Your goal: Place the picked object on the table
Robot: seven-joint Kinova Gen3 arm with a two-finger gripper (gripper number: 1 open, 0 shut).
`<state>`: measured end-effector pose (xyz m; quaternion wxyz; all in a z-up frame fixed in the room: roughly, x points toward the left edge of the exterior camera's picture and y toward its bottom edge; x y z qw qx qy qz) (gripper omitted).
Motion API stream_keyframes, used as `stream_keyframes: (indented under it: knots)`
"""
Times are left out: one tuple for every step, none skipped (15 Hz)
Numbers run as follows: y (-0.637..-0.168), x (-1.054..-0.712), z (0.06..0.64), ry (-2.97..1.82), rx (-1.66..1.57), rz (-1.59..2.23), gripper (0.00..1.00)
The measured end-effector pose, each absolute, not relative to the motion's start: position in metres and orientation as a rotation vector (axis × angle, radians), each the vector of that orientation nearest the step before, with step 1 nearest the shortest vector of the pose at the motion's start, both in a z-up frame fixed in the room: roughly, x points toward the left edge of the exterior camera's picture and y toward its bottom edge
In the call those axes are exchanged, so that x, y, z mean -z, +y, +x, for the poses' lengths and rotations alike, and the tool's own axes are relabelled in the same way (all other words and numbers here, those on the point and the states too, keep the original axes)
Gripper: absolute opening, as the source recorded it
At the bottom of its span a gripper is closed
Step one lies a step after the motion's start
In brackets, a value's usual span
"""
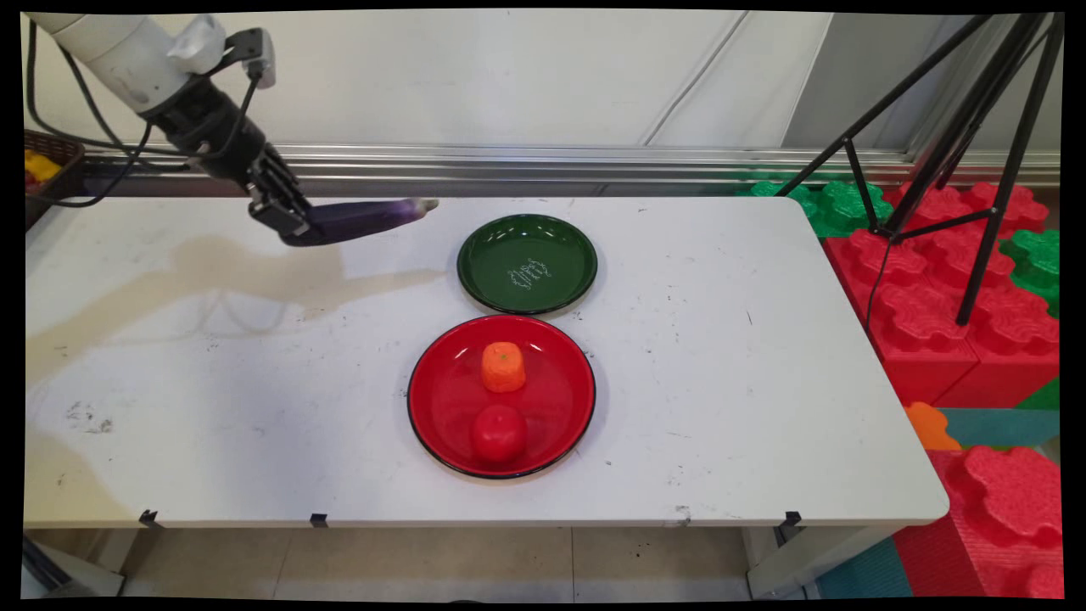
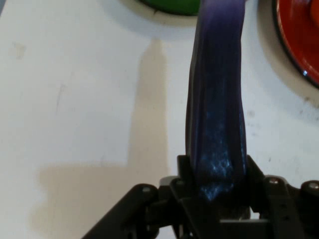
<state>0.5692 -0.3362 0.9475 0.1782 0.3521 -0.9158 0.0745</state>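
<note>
Spanning most of the main view, the white table point(image 1: 721, 382) was noted with bare room left of the 2 plates. The red plate point(image 1: 441, 399) carried 1 orange piece point(image 1: 503, 367) and 1 tomato point(image 1: 499, 433); the green plate point(image 1: 492, 271) lay just behind. The purple eggplant point(image 1: 365, 219) was held level above the far-left table, clamped at 1 end by the gripper point(image 1: 288, 222). A firm, level hold was judged advisable.

Arm enters upper left, angled down-right; gripper point(image 1: 284, 222) raised off surface, fingers point(image 2: 185, 172) apparently clamped around load.
</note>
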Motion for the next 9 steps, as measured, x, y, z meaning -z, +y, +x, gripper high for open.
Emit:
stream_keyframes:
  knots:
    - [-0.335,-0.945,0.572,-2.597,-0.210,0.999,0.00]
    - [-0.334,-0.941,0.575,-2.606,-0.207,1.004,0.00]
    - [-0.333,-0.938,0.577,-2.611,-0.206,1.009,0.00]
    - [-0.332,-0.933,0.580,-2.617,-0.203,1.019,0.00]
    - [-0.331,-0.930,0.582,-2.622,-0.201,1.025,0.00]
    - [-0.330,-0.925,0.585,-2.630,-0.197,1.034,0.00]
    - [-0.330,-0.918,0.588,-2.639,-0.194,1.042,0.00]
    - [-0.329,-0.911,0.591,-2.648,-0.190,1.049,0.00]
    - [-0.329,-0.905,0.593,-2.654,-0.186,1.054,0.00]
